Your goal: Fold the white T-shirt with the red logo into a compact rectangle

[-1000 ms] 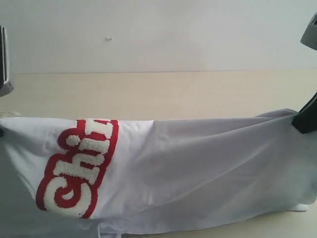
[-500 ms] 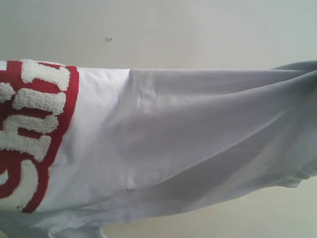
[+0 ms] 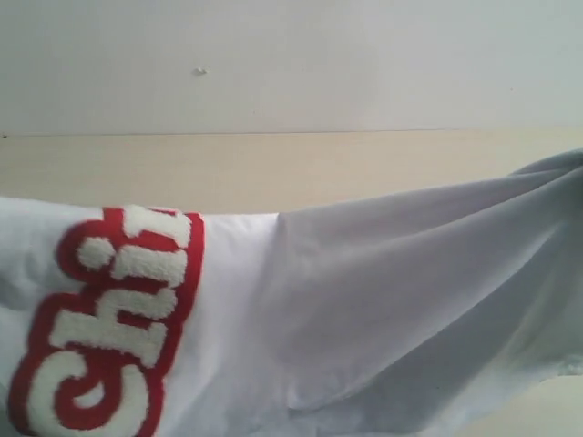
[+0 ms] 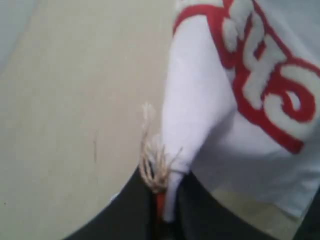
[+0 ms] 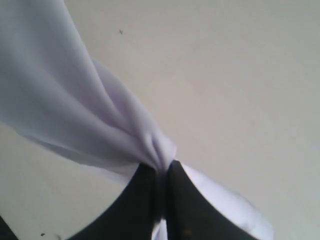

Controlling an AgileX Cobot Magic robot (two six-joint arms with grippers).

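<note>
The white T-shirt (image 3: pixel 364 309) hangs stretched across the exterior view, its top edge sloping up to the right. The red logo (image 3: pixel 109 328) with puffy white letters sits at its left end. Neither gripper shows in that view. In the left wrist view my left gripper (image 4: pixel 167 200) is shut on a bunched corner of the white T-shirt (image 4: pixel 195 120), with a tuft of frayed beige string (image 4: pixel 152 162) and an orange tag beside the jaws; the red logo (image 4: pixel 265 75) lies close by. In the right wrist view my right gripper (image 5: pixel 161 172) is shut on a gathered fold of the white T-shirt (image 5: pixel 65 105).
A pale wooden table (image 3: pixel 273 168) runs behind the hanging cloth, backed by a plain light wall (image 3: pixel 319 64). The tabletop (image 4: pixel 75 110) shows bare beneath the left gripper, and the same table (image 5: pixel 225 90) shows under the right one.
The shirt rose high toward the camera half a second ago, then dropped back. Its top edge now sits lower and the logo is further down and slightly right. The right gripper has left the exterior view.
</note>
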